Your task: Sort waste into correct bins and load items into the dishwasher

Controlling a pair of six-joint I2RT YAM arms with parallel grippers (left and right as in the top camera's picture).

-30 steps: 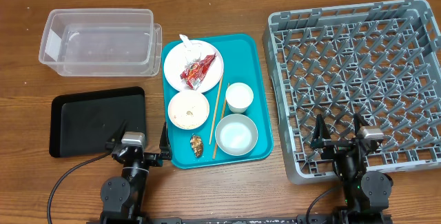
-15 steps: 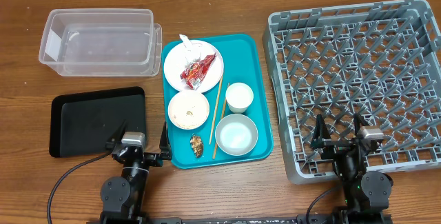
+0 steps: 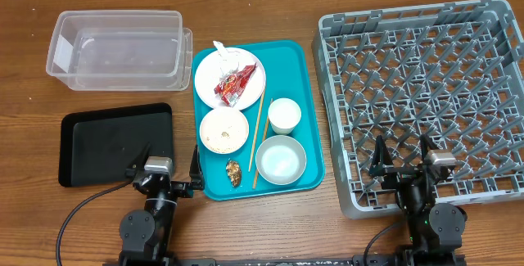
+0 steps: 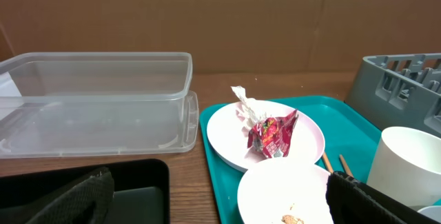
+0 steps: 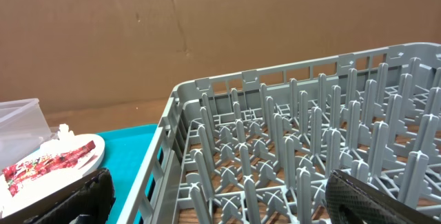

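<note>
Left gripper (image 3: 168,166): fingers standing wide apart and gripping nothing, it is sitting at the table's near edge, between the near corners of the black tray (image 3: 115,143) and the teal tray (image 3: 299,61).
Right gripper (image 3: 402,158): jaws likewise spread and holding nothing, it is hanging over the near rim of the dish rack (image 3: 327,29).
Wrapper (image 3: 235,83): lying crumpled, red and white, in the middle of the plate (image 3: 209,74).
Tissue (image 3: 221,50): resting on the plate's far edge, just beside the wrapper.
Rice grains (image 3: 223,137): clinging to the floor of the left bowl (image 3: 202,128), which is sitting just in front of the plate.
Food scrap (image 3: 233,172): lying loose on the teal tray near its front edge, between the two bowls.
Chopsticks (image 3: 259,143): running front to back down the tray's middle, between the left bowl and the cup (image 3: 284,115).
Second bowl (image 3: 280,159): sitting nearest the front, just in front of the cup.
Clear tub (image 3: 123,53): standing at the far left, beyond the black tray.
Dish rack: occupying the right side of the table (image 3: 270,217) — its pegs are carrying nothing.
Backdrop: brown cardboard (image 4: 207,17) is closing off the far side in both wrist views.
</note>
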